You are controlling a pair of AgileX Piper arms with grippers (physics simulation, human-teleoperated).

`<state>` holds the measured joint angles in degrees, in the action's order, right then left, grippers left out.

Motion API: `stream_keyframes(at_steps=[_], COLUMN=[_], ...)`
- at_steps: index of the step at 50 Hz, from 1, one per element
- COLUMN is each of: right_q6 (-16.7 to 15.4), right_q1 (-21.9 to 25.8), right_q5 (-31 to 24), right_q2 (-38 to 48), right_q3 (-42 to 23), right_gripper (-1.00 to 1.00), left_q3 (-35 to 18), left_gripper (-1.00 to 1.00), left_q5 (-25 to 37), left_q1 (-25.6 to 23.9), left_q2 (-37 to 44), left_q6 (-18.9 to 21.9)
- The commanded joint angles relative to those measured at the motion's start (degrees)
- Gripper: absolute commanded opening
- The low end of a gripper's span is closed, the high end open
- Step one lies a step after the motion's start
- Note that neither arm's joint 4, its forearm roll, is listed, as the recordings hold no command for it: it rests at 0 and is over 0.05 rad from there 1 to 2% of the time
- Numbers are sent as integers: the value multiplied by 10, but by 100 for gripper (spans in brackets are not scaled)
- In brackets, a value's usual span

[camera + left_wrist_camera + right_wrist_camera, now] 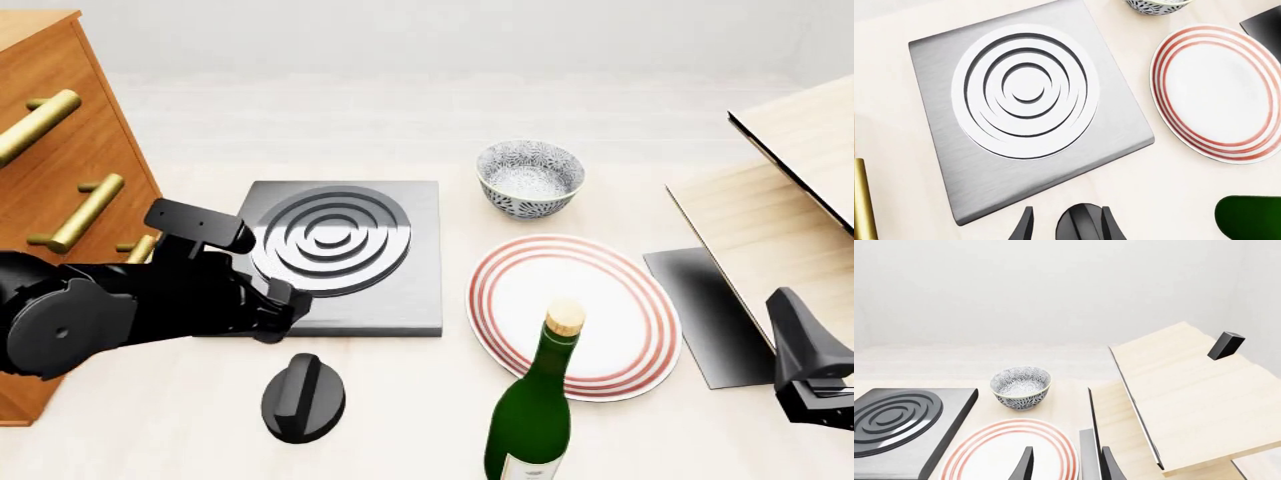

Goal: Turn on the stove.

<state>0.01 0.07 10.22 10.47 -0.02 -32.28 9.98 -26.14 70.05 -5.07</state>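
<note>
The stove (350, 250) is a flat dark-grey slab with raised silver rings, left of the table's middle; it fills the left wrist view (1027, 95). Its separate black ridged knob (304, 397) lies on the table in front of the slab. My left gripper (284, 307) hovers over the slab's front edge, just behind the knob. In the left wrist view the knob (1079, 222) shows between the spread fingers of the left gripper (1067, 227), which is open. My right gripper (810, 375) sits at the far right, open (1067, 467) and holding nothing.
A red-ringed white plate (574, 315) lies right of the stove, a patterned bowl (530, 177) behind it and a green bottle (534, 400) in front. A thin dark sheet (701, 310) and tilted wooden boards (787, 200) stand right. A wooden drawer cabinet (54, 150) is at left.
</note>
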Motion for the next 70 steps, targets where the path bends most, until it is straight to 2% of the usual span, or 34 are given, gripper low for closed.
stream_keyframes(at_steps=[1,26,30,44,47,55,70], right_q6=[0,0,0,0,0,0,0], right_q1=[0,0,0,1,1,1,1], right_q5=[0,0,11,-7,-9,-11,2], right_q2=[0,0,11,-7,-10,-11,2], right_q3=[0,0,0,0,0,0,0], right_gripper=[100,100,100,100,100,100,100], left_q3=[14,35,37,44,48,51,60], left_gripper=[100,100,100,100,100,100,100], left_q5=[-32,-81,-85,-93,-108,-114,-138], left_q1=[-5,-21,-16,-11,1,9,-11], left_q2=[30,81,87,100,115,128,148], left_q6=[-6,-36,-33,-38,-22,-12,-43])
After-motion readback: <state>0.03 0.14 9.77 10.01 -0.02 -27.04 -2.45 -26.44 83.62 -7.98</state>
